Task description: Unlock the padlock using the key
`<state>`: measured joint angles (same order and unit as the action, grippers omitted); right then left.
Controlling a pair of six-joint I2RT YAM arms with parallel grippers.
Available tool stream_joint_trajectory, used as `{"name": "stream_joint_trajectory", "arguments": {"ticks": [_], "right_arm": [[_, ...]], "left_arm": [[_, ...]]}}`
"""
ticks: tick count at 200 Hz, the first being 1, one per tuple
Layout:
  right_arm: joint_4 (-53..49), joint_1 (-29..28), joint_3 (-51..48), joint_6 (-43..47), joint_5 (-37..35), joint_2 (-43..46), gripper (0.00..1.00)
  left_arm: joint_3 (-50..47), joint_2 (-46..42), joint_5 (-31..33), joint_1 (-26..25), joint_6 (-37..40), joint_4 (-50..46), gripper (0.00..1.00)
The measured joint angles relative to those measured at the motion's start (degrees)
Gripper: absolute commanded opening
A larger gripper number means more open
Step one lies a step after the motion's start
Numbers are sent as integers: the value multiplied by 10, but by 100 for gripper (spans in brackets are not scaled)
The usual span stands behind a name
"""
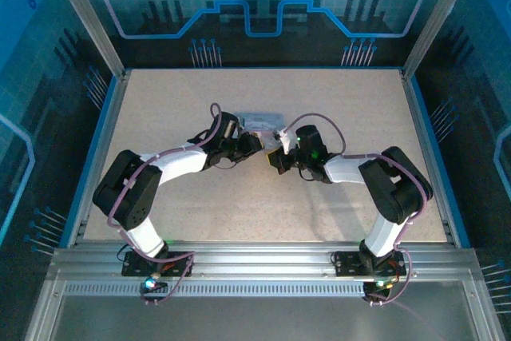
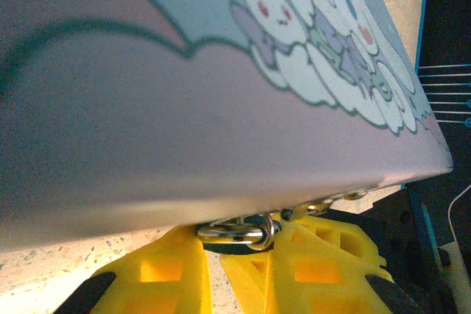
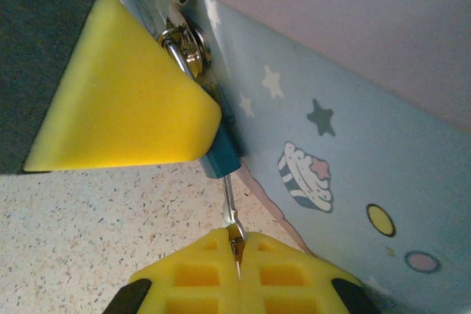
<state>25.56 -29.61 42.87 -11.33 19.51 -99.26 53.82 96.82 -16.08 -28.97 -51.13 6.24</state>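
Observation:
The tiny dark padlock (image 3: 223, 154) hangs at the hasp of a pastel cartoon-printed tin box (image 3: 353, 130), its silvery shackle (image 3: 179, 51) through the hasp ring. My left gripper (image 2: 215, 254) is shut on the padlock (image 2: 237, 232), and one of its yellow fingers (image 3: 118, 93) covers most of the body. A thin silver key (image 3: 230, 198) sticks into the bottom of the padlock. My right gripper (image 3: 237, 246) is shut on the key's head. From above, both grippers, left (image 1: 254, 144) and right (image 1: 277, 155), meet at the front of the box (image 1: 259, 121).
The box stands mid-table on a speckled beige top (image 1: 239, 205). Blue rails and dark walls (image 1: 104, 117) border the table on both sides. The box wall rises right beside both grippers.

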Motion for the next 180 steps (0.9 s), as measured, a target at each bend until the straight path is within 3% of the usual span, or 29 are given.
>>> {"name": "stream_joint_trajectory", "arguments": {"ticks": [180], "right_arm": [[-4,23,0,20,20,12,0]], "left_arm": [[0,0,-7,0,0,18,18]]}}
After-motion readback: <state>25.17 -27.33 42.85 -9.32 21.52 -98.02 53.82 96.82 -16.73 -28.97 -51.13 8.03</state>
